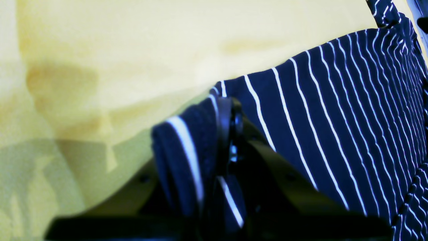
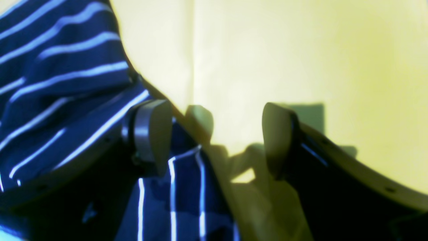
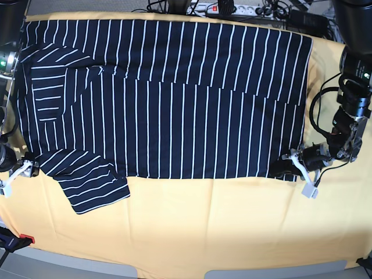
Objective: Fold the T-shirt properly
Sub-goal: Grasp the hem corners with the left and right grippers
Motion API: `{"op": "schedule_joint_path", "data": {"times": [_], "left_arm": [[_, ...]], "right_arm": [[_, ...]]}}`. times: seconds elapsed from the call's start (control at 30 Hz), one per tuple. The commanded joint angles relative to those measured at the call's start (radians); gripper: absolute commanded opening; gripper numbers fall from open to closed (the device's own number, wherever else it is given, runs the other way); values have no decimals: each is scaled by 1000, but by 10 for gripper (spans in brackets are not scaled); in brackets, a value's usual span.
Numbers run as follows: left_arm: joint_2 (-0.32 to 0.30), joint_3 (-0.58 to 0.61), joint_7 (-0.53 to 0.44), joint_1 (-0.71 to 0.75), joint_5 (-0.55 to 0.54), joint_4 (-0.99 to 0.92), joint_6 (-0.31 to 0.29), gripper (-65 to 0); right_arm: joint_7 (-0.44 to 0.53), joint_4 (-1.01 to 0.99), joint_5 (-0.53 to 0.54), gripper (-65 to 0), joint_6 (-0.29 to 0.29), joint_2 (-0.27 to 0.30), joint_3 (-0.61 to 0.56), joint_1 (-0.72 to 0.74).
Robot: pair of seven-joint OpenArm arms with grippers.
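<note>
Left gripper [image 1: 230, 134] is pinched tight on the near hem corner of the T-shirt [image 3: 168, 104], a small roll of striped cloth bunched between its closed jaws in its own wrist view. Across the garment, the right gripper [image 2: 214, 134] stands wide with nothing between its fingers [image 2: 153, 130]; the striped fabric lies just beside and under one finger, the bare cover under the other.

From the left gripper, the shirt spreads away flat toward the far edge and toward the other arm, where one sleeve is folded in and the lower one juts out toward the front, close to the right gripper. I judge the step to be the taking of both near corners before a fold: one side is gripped, the other not yet. The next move seems to call for the right gripper to close on the cloth edge beside it, taking only the intended layers, so both arms can lift evenly.

Under both grippers lies a yellow table cover [image 3: 192, 226], smooth and plain. Beyond the shirt's far edge, a power strip [image 3: 224, 8] and tangled cables [image 3: 279, 11] sit behind the table.
</note>
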Motion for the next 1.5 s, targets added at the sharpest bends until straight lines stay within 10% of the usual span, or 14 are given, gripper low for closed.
{"op": "schedule_joint_path", "data": {"times": [0.0, 0.47, 0.73, 1.0, 1.47], "left_arm": [[-14, -2, 4, -23, 6, 6, 2, -650], [-14, -2, 12, -23, 7, 6, 2, -650], [-14, -2, 10, -27, 6, 6, 2, -650], [-14, -2, 0, -64, 24, 6, 2, -650], [47, -2, -370, -73, 404, 6, 111, -650]], "right_arm": [[21, 11, 22, -211, -2, 11, 6, 21], [65, 11, 41, -234, 106, -35, 10, -79], [88, 13, 40, -650, 204, -35, 10, -34], [195, 13, -71, -650, 204, -35, 10, 18], [290, 13, -184, -650, 126, -41, 10, 18]]}}
